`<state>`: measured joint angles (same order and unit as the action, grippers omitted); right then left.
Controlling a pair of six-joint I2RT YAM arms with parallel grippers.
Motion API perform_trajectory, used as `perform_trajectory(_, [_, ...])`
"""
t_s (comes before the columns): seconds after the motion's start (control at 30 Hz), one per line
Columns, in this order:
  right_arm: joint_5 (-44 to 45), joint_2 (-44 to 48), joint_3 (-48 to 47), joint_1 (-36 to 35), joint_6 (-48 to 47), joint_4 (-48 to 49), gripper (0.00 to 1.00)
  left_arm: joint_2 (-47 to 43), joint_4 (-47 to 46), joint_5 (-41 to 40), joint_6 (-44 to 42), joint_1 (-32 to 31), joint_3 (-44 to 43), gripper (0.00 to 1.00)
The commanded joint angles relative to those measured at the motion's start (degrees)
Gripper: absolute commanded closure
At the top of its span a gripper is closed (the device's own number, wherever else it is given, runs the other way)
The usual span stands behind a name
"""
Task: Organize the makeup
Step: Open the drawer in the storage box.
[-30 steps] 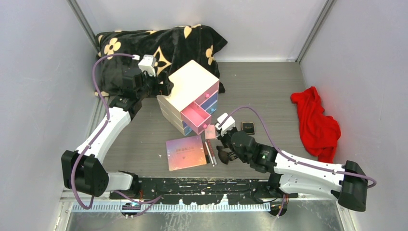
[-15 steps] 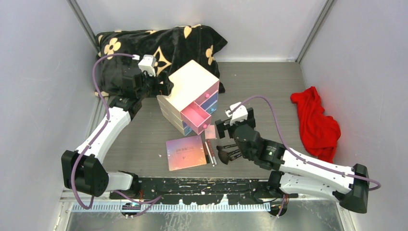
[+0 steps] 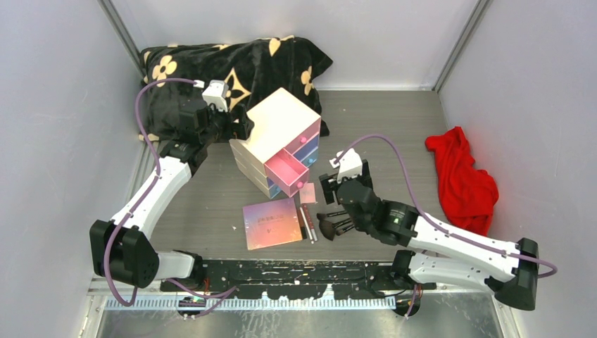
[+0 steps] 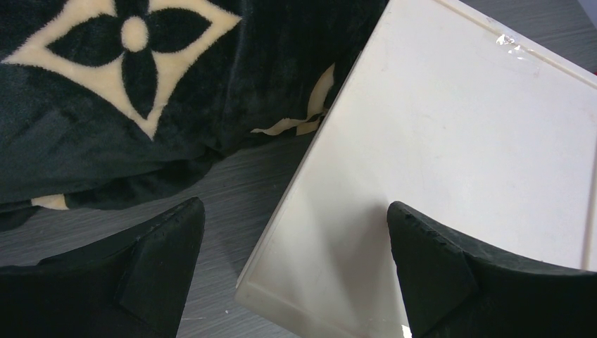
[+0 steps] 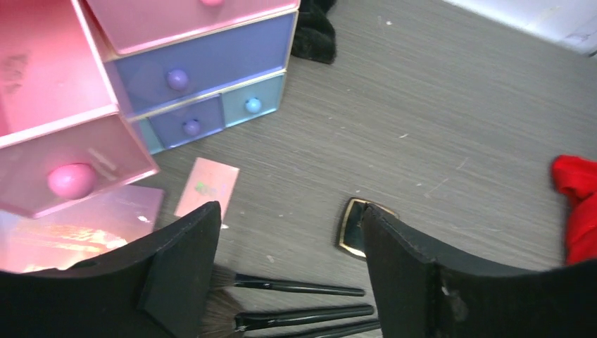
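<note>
**Both Claws Apart, Makeup Loose on the Bench**

Right claw (image 5: 288, 215): matte black fingers spread, gripping nothing, hanging over slim black-handled brushes (image 5: 303, 287) with fluffy bristles, lying on the grey wood-grain bench (image 3: 394, 120). Beside them, a dark gold-rimmed compact (image 5: 350, 225), thin sticks (image 3: 308, 224), a tiny pink square compact (image 5: 206, 186) and a flat iridescent palette (image 3: 272, 223). Translucent pink drawer (image 5: 42, 84) standing open. Left claw (image 4: 292, 218): spread too, straddling the corner of a smooth cream box (image 4: 457, 141), near plush black flowered fabric (image 4: 105, 91).

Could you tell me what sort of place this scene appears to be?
Probably a robot test cell: plain grey walls box in the table, and two arms are bolted along its near edge.
</note>
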<state>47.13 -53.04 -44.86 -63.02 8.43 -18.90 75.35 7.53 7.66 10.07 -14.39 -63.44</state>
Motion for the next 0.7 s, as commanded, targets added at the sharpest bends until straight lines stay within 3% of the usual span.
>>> perform_trajectory(0.0, [-6.2, 3.0, 2.8, -0.1, 5.1, 1.4, 0.30, 0.1, 6.9, -1.1, -2.1, 0.2, 1.1, 0.00])
perform_trajectory(0.27, [-17.2, 3.1, 15.7, 0.0, 14.9, 11.6, 0.33, -0.3, 7.0, -1.2, -2.2, 0.2, 1.4, 0.00])
perform_trajectory(0.67, [-21.1, -5.4, 17.0, 0.0, 17.6, 17.8, 0.37, 0.1, 6.6, -1.1, -2.2, 0.2, 1.7, 0.00])
